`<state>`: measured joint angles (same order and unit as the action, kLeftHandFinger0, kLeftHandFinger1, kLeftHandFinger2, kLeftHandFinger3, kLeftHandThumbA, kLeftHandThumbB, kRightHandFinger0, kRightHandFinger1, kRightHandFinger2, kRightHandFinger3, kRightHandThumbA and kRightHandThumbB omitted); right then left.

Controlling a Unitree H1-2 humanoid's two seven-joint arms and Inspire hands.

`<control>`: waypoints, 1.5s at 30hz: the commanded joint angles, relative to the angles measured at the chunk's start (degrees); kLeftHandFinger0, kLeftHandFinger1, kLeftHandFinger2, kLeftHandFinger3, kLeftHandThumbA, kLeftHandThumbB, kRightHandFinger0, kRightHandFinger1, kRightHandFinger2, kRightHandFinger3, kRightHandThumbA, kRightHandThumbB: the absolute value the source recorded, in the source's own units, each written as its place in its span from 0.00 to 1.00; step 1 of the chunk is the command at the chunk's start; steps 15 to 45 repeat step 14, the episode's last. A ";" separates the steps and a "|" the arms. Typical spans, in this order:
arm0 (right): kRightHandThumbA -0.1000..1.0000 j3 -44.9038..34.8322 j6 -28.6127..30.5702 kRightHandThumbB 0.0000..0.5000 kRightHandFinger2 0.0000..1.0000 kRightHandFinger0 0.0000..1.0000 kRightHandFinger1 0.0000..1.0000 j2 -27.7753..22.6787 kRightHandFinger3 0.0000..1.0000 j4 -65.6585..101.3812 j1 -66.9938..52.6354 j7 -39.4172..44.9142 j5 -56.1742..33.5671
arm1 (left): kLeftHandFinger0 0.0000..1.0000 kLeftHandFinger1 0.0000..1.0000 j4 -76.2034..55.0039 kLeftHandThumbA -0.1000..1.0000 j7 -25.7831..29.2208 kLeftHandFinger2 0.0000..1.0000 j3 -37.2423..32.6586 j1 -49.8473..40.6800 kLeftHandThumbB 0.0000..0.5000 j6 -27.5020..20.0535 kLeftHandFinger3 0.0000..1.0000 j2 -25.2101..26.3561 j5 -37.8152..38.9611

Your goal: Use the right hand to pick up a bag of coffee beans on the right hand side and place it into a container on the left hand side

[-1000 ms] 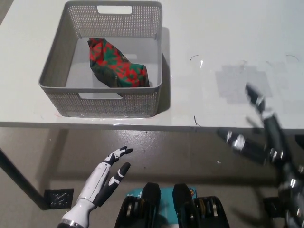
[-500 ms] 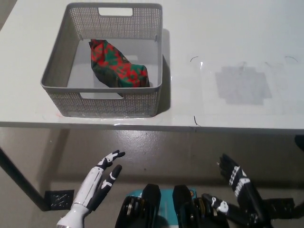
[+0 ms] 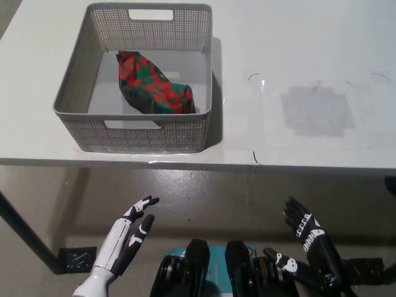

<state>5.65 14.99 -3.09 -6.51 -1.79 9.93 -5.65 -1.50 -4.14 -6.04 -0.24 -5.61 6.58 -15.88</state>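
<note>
Head view: bag (image 3: 154, 84) lies diagonally inside basket (image 3: 80, 86) on worktop (image 3: 297, 55), up-left of right hand (image 3: 309, 244). Both hands below worktop edge, empty, fingers apart; left hand (image 3: 124, 238) nearer basket.

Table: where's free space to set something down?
The table is bare right of the basket, around the grey taped patch. Inside the basket, the coffee bag fills the middle; the left strip and the back right are free. Both hands are below the table edge.
</note>
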 commanded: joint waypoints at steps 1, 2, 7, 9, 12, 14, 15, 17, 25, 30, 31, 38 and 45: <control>1.00 -0.25 2.76 0.51 1.00 1.00 1.00 0.60 1.00 0.69 1.44 -0.25 0.52 | 1.00 1.00 -0.10 1.00 1.41 1.00 0.84 1.03 0.51 -1.92 1.00 0.03 0.98; 1.00 -0.27 2.70 0.51 1.00 1.00 1.00 0.63 1.00 0.70 1.44 -0.35 0.62 | 1.00 1.00 -0.04 1.00 1.46 1.00 0.80 1.02 0.51 -2.01 1.00 0.03 0.91; 1.00 -0.32 3.07 0.52 1.00 1.00 1.00 0.46 1.00 -0.08 1.49 -0.48 0.96 | 1.00 1.00 0.09 1.00 1.58 1.00 0.31 0.58 0.50 -2.26 1.00 -0.01 0.37; 1.00 -0.31 2.79 0.53 1.00 1.00 1.00 0.33 1.00 -0.05 1.59 -0.50 1.13 | 1.00 1.00 -0.22 1.00 1.47 1.00 0.17 0.47 0.49 -1.87 1.00 -0.10 0.32; 1.00 -0.26 2.16 0.54 1.00 1.00 1.00 -0.14 1.00 -0.12 2.00 -0.44 1.64 | 1.00 1.00 0.15 1.00 1.67 1.00 -0.13 0.68 0.52 -1.98 1.00 -0.14 -0.29; 1.00 -0.24 1.81 0.54 1.00 1.00 1.00 -0.24 1.00 -0.03 2.00 -0.37 1.65 | 1.00 1.00 0.09 1.00 1.60 1.00 -0.21 0.59 0.52 -2.04 1.00 -0.20 -0.14; 1.00 -0.24 1.81 0.54 1.00 1.00 1.00 -0.24 1.00 -0.03 2.00 -0.37 1.65 | 1.00 1.00 0.09 1.00 1.60 1.00 -0.21 0.59 0.52 -2.04 1.00 -0.20 -0.14; 1.00 -0.24 1.81 0.54 1.00 1.00 1.00 -0.24 1.00 -0.03 2.00 -0.37 1.65 | 1.00 1.00 0.09 1.00 1.60 1.00 -0.21 0.59 0.52 -2.04 1.00 -0.20 -0.14; 1.00 -0.24 1.81 0.54 1.00 1.00 1.00 -0.24 1.00 -0.03 2.00 -0.37 1.65 | 1.00 1.00 0.09 1.00 1.60 1.00 -0.21 0.59 0.52 -2.04 1.00 -0.20 -0.14; 1.00 -0.24 1.81 0.54 1.00 1.00 1.00 -0.24 1.00 -0.03 2.00 -0.37 1.65 | 1.00 1.00 0.09 1.00 1.60 1.00 -0.21 0.59 0.52 -2.04 1.00 -0.20 -0.14; 1.00 -0.24 1.81 0.54 1.00 1.00 1.00 -0.24 1.00 -0.03 2.00 -0.37 1.65 | 1.00 1.00 0.09 1.00 1.60 1.00 -0.21 0.59 0.52 -2.04 1.00 -0.20 -0.14; 1.00 -0.24 1.81 0.54 1.00 1.00 1.00 -0.24 1.00 -0.03 2.00 -0.37 1.65 | 1.00 1.00 0.09 1.00 1.60 1.00 -0.21 0.59 0.52 -2.04 1.00 -0.20 -0.14; 1.00 -0.24 1.81 0.54 1.00 1.00 1.00 -0.24 1.00 -0.03 2.00 -0.37 1.65 | 1.00 1.00 0.09 1.00 1.60 1.00 -0.21 0.59 0.52 -2.04 1.00 -0.20 -0.14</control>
